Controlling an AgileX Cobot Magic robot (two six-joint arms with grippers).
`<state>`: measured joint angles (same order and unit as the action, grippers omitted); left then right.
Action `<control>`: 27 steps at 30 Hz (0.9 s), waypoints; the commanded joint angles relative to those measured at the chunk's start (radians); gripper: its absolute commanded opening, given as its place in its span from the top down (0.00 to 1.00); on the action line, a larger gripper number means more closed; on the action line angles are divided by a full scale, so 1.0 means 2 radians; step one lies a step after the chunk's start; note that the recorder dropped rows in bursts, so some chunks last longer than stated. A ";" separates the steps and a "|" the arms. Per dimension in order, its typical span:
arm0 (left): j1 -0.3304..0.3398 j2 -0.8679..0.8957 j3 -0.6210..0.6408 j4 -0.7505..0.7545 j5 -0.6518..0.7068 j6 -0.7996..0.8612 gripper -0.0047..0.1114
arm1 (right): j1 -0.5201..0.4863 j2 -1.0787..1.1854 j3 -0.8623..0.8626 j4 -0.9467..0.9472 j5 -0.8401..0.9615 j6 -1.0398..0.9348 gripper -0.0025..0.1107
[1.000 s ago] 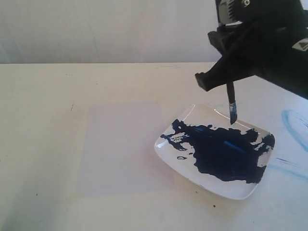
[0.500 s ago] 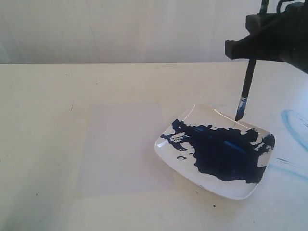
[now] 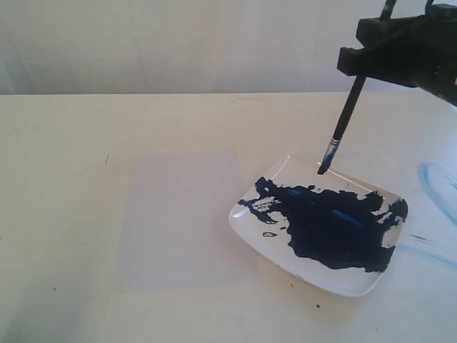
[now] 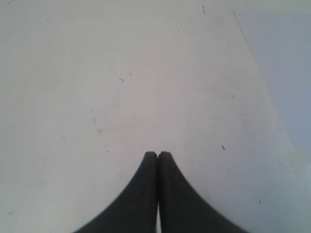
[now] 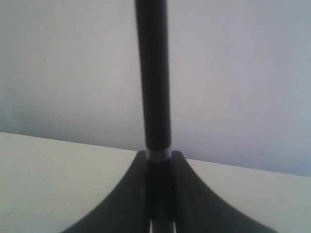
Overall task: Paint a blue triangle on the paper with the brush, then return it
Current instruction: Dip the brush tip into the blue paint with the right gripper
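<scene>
1. Brush (image 3: 344, 125) hangs in the air over the right side of the worktop (image 3: 71, 179). It is tilted, with the handle up toward the right and the blue-stained tip down toward the left.
2. Its tip is at the far rim of the plate (image 3: 284, 171), just beyond the dark blue paint (image 3: 335, 229) that covers most of the plate. Whether the tip touches the rim cannot be told.
3. Right fingers (image 3: 353, 61) pinch the brush high on its handle. In the right wrist view the black shaft (image 5: 153, 73) rises straight out from between the fingers (image 5: 140, 170), with a thin silver band right at the pinch.
4. Paper (image 3: 182, 218) lies flat on the worktop to the left of the plate, its right edge just beside the plate's left corner. Its surface is a plain pale lilac.
5. Left fingers (image 4: 151, 162) are pressed together with nothing between them. They are above bare worktop, near an edge of the paper (image 4: 286, 73).
6. Light-blue smears (image 3: 435, 186) mark the worktop to the right of the plate.
</scene>
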<state>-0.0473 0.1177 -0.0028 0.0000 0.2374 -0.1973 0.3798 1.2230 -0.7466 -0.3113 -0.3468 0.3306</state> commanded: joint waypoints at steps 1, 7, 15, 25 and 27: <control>-0.004 0.001 0.001 0.000 -0.001 -0.003 0.96 | -0.022 0.015 0.001 -0.130 -0.052 0.137 0.98; -0.004 0.001 0.001 0.000 -0.001 -0.003 0.96 | -0.039 0.037 0.001 -0.257 -0.066 0.228 0.98; -0.004 0.001 0.001 0.000 -0.001 -0.003 0.96 | -0.076 0.052 0.001 -0.353 -0.132 0.276 0.98; -0.004 0.001 0.001 0.000 -0.001 -0.003 0.96 | -0.139 0.104 0.001 -0.423 -0.274 0.297 0.98; -0.004 0.001 0.001 0.000 -0.001 -0.003 0.96 | -0.152 0.112 0.001 -0.437 -0.292 0.296 0.98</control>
<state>-0.0473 0.1177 -0.0028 0.0000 0.2374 -0.1973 0.1135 1.4274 -0.7466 -1.1483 -0.8592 0.9163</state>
